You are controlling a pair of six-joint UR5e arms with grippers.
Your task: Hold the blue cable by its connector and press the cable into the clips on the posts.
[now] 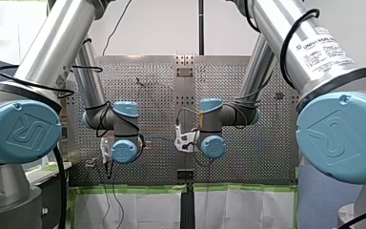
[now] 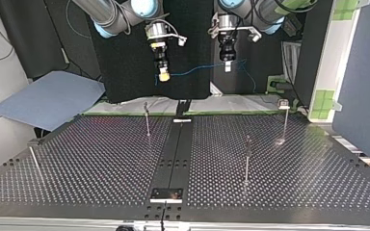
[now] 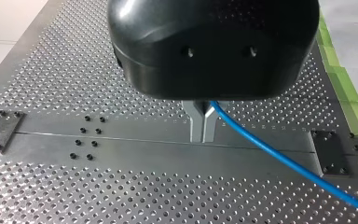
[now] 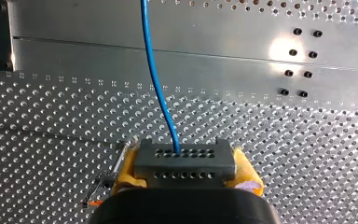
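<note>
- Two yellow pads (image 4: 127, 170) of my right gripper (image 4: 185, 169) are clamped on the dark connector (image 4: 185, 161), a stiff block with many holes (the one solid place to hold).
- Out of the connector's face runs the blue cable (image 4: 156, 79), which looks thin, light and limp. It will likely sag and twist wherever it is not guided.
- My left gripper (image 3: 203, 125) has its metal fingers drawn almost together. The cable comes out from between them near their root, apparently pinched.
- Both arms hang folded at the far edge in the top view, wrists pointing down. The grippers are side by side, well above the perforated table (image 2: 101, 159), with the cable strung between them in the air.
- Several slim posts (image 2: 247, 159) stand nearer on the table, well apart from one another, and none carries the cable yet.
</note>
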